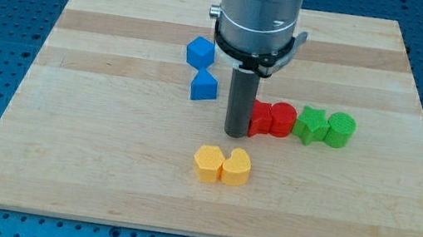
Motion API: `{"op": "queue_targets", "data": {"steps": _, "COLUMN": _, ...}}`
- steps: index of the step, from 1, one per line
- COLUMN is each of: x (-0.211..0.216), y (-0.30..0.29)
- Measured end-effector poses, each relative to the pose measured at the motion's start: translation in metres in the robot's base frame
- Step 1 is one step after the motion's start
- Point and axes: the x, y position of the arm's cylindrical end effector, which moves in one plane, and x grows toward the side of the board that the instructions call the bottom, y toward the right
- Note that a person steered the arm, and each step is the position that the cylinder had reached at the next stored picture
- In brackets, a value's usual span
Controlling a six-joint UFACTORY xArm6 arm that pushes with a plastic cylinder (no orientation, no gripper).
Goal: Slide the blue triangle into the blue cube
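on the light wooden table, the small blue plastic cube sits above the blue plastic triangle block, and the two look touching or almost touching, corner to corner. my tip, the lower end of the dark rod, stands to the view's right of the blue triangle, a little lower, and just beside the two red blocks; the left one is partly hidden behind the rod. there is no claw on this arm, so nothing can open or close. i judge the task is near its end. the next move calls for bringing the tip under the triangle and pushing it gently toward the view's top, without disturbing the red blocks.
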Motion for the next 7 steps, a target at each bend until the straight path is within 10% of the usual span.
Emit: {"op": "queue_targets", "data": {"steps": 7, "x": -0.065, "y": -0.062}}
